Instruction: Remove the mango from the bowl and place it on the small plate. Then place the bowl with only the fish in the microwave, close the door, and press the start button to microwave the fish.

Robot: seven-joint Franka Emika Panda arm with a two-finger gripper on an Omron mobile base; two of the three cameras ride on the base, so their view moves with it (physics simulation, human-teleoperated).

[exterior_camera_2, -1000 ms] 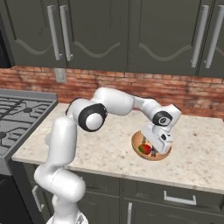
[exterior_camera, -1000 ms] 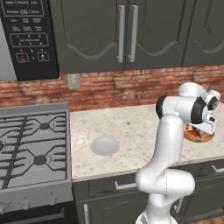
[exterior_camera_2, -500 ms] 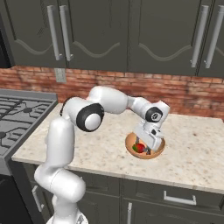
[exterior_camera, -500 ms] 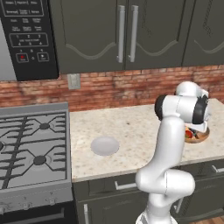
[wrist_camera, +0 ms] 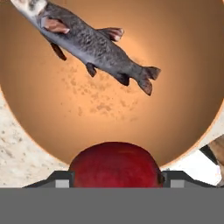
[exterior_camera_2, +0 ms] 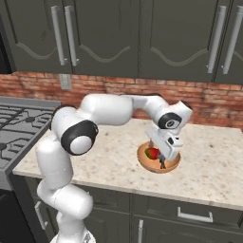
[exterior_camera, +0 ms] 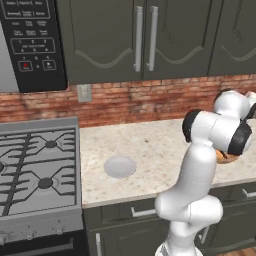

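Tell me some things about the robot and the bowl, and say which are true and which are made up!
1. The mango sits between the robot's fingers. True.
2. The fish is on the small plate. False: it lies in the bowl.
3. The small plate has nothing on it. True.
4. The bowl is inside the microwave. False: it stands on the counter.
5. The mango is blue. False: it is red.

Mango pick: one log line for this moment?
phase: grasp | claw: shut on mango | mango: in bowl | fish: in bowl | small plate: bare
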